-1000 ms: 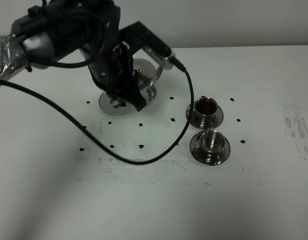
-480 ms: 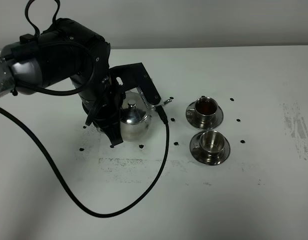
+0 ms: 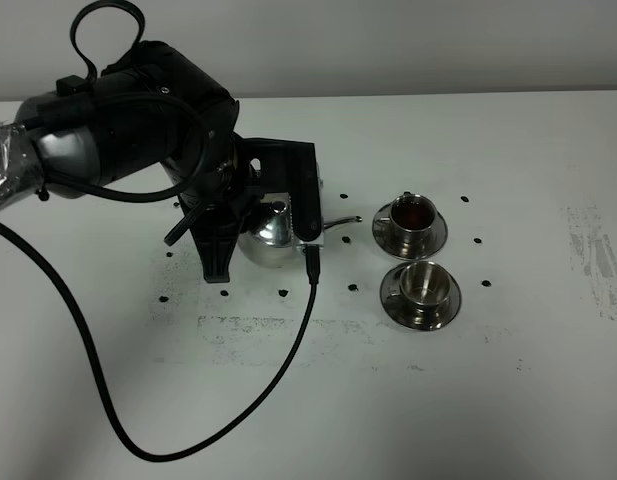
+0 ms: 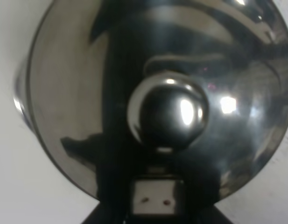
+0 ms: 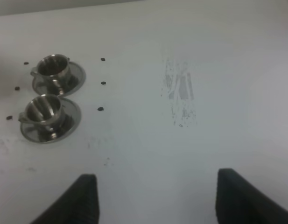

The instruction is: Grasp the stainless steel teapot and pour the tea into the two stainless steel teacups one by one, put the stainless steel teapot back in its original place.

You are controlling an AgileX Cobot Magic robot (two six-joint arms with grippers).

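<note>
The stainless steel teapot (image 3: 271, 238) sits under my left arm, its thin spout (image 3: 343, 220) pointing right toward the cups. My left gripper (image 3: 250, 222) is shut on the teapot at its handle, mostly hidden by the wrist. The left wrist view is filled by the domed lid and its knob (image 4: 168, 112). Two stainless steel teacups stand on saucers to the right. The far one (image 3: 413, 212) holds reddish-brown tea; the near one (image 3: 420, 285) looks empty. Both cups (image 5: 52, 67) (image 5: 43, 109) also appear in the right wrist view. There my right gripper (image 5: 158, 200) is open over bare table. The original place is hidden behind the arm.
A black cable (image 3: 288, 350) loops from the left arm across the white table (image 3: 508, 400) in front of the teapot. Small black dots (image 3: 350, 288) mark the surface around the pot and cups. A scuffed grey patch (image 3: 593, 255) lies at the right.
My left arm has carried the teapot off the round disc at the back left, forward and to the right. The wrist has turned, so the spout now points at the cups.
</note>
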